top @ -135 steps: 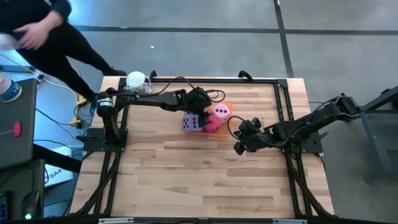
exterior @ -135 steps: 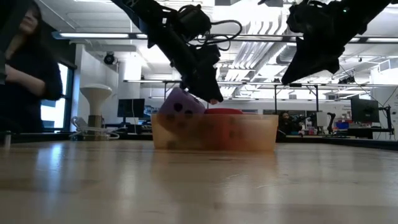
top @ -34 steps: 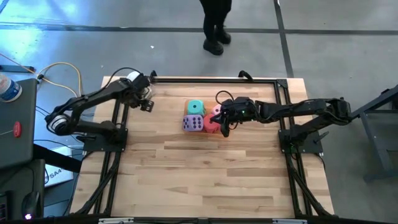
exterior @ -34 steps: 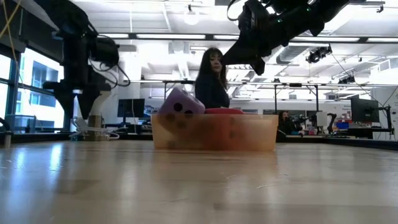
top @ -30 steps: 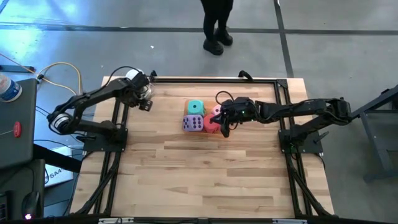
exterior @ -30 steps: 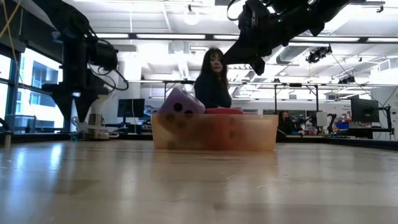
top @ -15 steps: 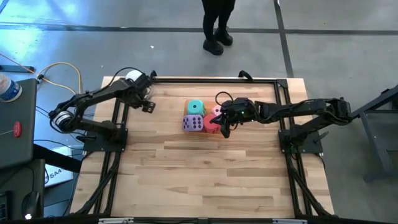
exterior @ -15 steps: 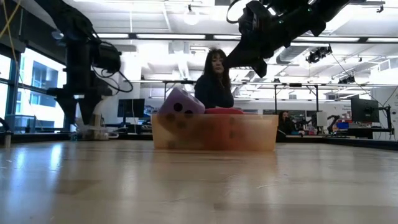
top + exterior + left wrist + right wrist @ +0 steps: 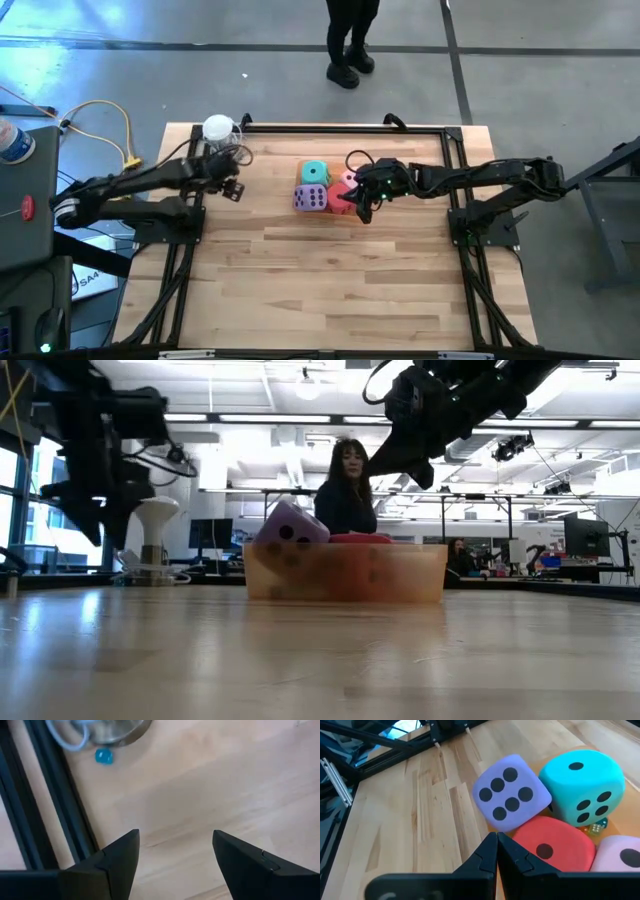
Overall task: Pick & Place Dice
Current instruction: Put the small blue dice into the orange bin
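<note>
Four dice sit packed in the translucent orange tray [image 9: 345, 574] at mid-table: teal [image 9: 314, 172], purple [image 9: 309, 197], pink [image 9: 351, 180] and red [image 9: 340, 201]. In the low view the purple die [image 9: 290, 524] leans tilted above the tray's rim. My right gripper [image 9: 362, 209] is shut and hovers above the tray's right side, over the red die [image 9: 552, 845], clear of the dice. My left gripper [image 9: 232, 189] is open over bare wood near the table's far left corner, with nothing between its fingers [image 9: 120, 857].
A white round-topped clear cup [image 9: 218, 129] stands at the far left corner, beside the black frame rail [image 9: 60, 810]. A small blue piece [image 9: 104, 756] lies by the cup's base. A person [image 9: 345, 485] stands beyond the far edge. Bare wood fills the table's near half.
My left gripper has moved from over the tray out toward the cup, staying open. My right gripper has moved above the tray. The dice have not moved.
</note>
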Motion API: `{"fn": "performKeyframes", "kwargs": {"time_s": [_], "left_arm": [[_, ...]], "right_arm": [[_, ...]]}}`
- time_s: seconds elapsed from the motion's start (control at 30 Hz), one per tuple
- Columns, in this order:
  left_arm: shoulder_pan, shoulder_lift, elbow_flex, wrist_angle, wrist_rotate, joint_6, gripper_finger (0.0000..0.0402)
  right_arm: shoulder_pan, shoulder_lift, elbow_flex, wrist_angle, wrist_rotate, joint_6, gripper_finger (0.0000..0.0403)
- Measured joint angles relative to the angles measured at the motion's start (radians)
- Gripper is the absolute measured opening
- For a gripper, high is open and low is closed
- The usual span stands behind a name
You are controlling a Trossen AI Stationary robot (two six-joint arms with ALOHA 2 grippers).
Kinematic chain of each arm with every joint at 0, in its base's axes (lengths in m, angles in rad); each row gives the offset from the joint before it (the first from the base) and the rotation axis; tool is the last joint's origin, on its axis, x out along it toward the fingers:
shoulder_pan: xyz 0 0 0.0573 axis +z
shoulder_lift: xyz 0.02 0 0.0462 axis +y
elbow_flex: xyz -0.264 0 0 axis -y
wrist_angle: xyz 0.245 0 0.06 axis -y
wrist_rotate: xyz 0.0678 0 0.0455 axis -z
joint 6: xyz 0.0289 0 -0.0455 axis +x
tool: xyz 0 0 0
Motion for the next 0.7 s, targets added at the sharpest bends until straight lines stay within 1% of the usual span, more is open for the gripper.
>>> {"fn": "performKeyframes", "kwargs": {"time_s": [0.07, 0.17, 0.27, 0.33, 0.43, 0.7], "left_arm": [[-0.026, -0.062, -0.055, 0.018, -0.017, -0.077, 0.0241], [-0.048, -0.13, -0.137, 0.109, -0.055, -0.186, 0.0241], [-0.054, -0.146, -0.2, 0.241, -0.087, -0.213, 0.0241], [-0.05, -0.137, -0.222, 0.309, -0.118, -0.214, 0.0241], [-0.017, -0.101, -0.226, 0.316, -0.177, -0.244, 0.0241], [0.12, 0.031, -0.228, 0.34, -0.197, -0.246, 0.0241]], "right_arm": [[0.0, 0.0, 0.0, -0.003, -0.002, 0.001, 0.0002], [-0.001, 0.0, 0.0, 0.008, 0.0, 0.0, 0.0002], [-0.003, 0.0, 0.0, 0.029, 0.003, -0.004, 0.0002], [-0.003, 0.0, 0.0, 0.038, 0.003, -0.005, 0.0002], [-0.003, 0.0, 0.0, 0.044, 0.004, -0.005, 0.0002], [-0.003, 0.0, 0.0, 0.033, -0.002, -0.001, 0.0002]]}}
